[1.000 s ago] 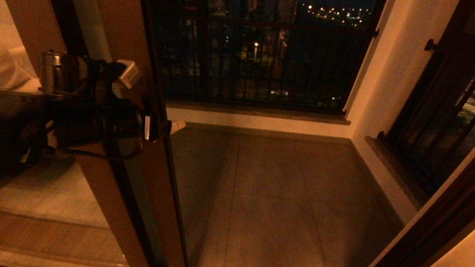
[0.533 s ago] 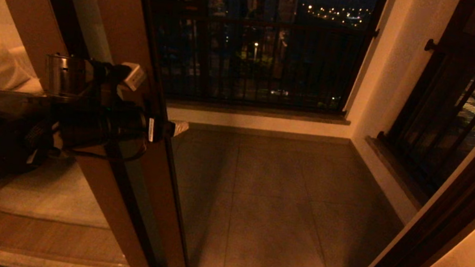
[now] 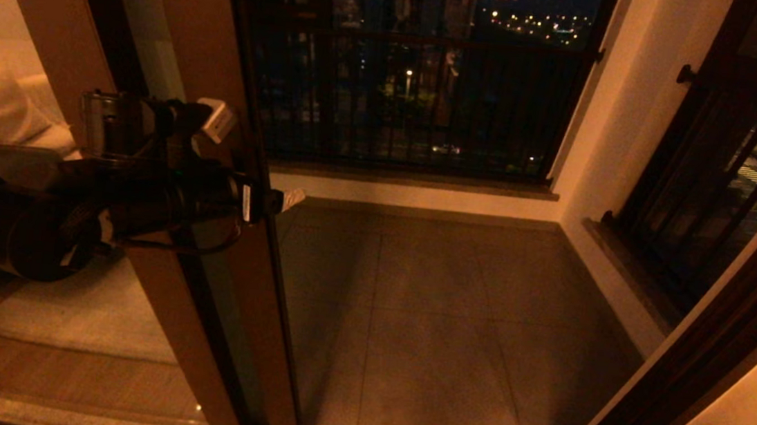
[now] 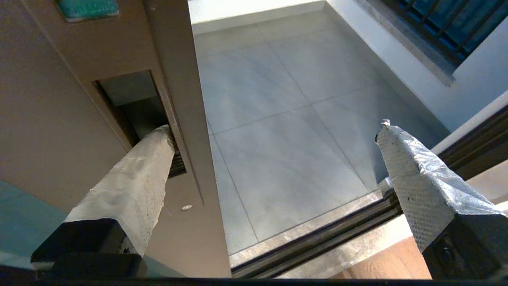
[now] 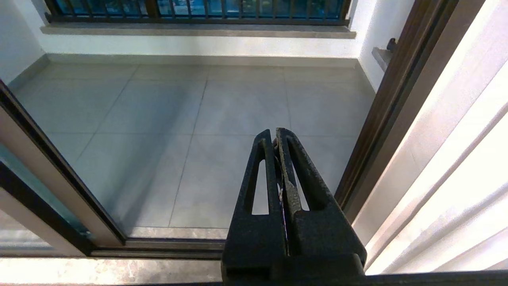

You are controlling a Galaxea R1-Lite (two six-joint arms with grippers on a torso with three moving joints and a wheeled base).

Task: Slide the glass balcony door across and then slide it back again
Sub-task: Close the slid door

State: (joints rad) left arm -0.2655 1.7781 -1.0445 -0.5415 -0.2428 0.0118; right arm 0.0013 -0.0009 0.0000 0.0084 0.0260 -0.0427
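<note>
Honestly, the glass balcony door (image 3: 209, 238) at left looks heavy and rigid; the left gripper (image 4: 274, 131) is spread wide, one finger (image 4: 135, 186) hooked in its recessed handle slot (image 4: 139, 107), best purchase.

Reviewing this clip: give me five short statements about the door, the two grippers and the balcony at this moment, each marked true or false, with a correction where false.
1. The left gripper is open, one taped finger resting in the recessed handle slot of the brown-framed glass balcony door. True.
2. The right gripper is wide open. False: its black fingers are shut together.
3. The right gripper is pressing on the door frame. False: it hangs clear, over the doorway and the grey tiled balcony floor.
4. The doorway stands open, the tiled floor showing through it. True.
5. A potted plant stands on the balcony floor. False: no plant shows; only black-barred railing windows line the walls.
</note>
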